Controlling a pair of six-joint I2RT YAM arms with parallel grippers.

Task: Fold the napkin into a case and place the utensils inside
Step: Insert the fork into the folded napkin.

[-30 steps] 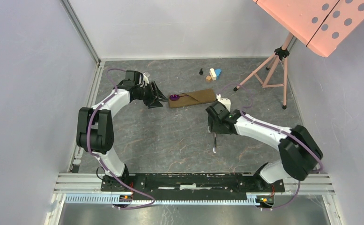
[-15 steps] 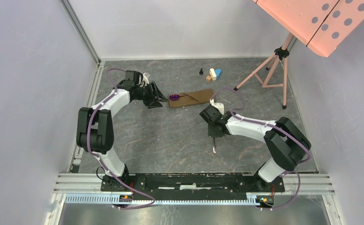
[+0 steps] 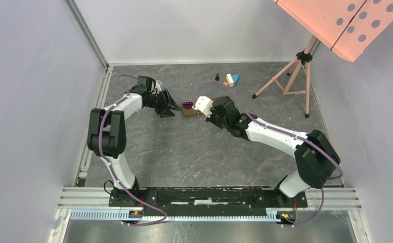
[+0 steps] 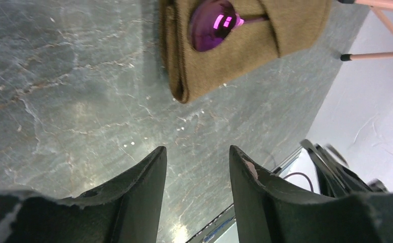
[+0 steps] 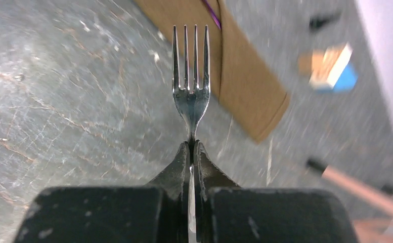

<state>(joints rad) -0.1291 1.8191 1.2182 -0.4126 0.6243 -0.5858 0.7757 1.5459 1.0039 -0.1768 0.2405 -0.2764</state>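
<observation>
step: napkin's already folded into the narrow brown cloth case (image 3: 215, 104); I'm on utensil no. 2, bringing the small silver metal fork (image 5: 190, 91) to it.
my right gripper (image 5: 190, 152): clamped tight on the fork's neck, tines sticking straight out past my fingertips.
my left gripper (image 4: 198, 167): jaws partway apart, nothing btwn them, low over the grey table (image 3: 184, 147) just off the case's open end.
spoon: glossy purple bowl w/ thin dark handle (image 4: 214, 23), bowl poking out of the case mouth, handle tucked under the fold.
fork vs case: in right wrist view, tines point 12 o'clock, tips over the case edge; case runs 11 to 4 o'clock. Touching or not, can't tell.
case vs left: in left wrist view, mouth sits at 12 o'clock from my fingers, apart.
next: I reckon turn the fork in line w/ the case, slide it in beside the spoon; left may need to lift the flap.
</observation>
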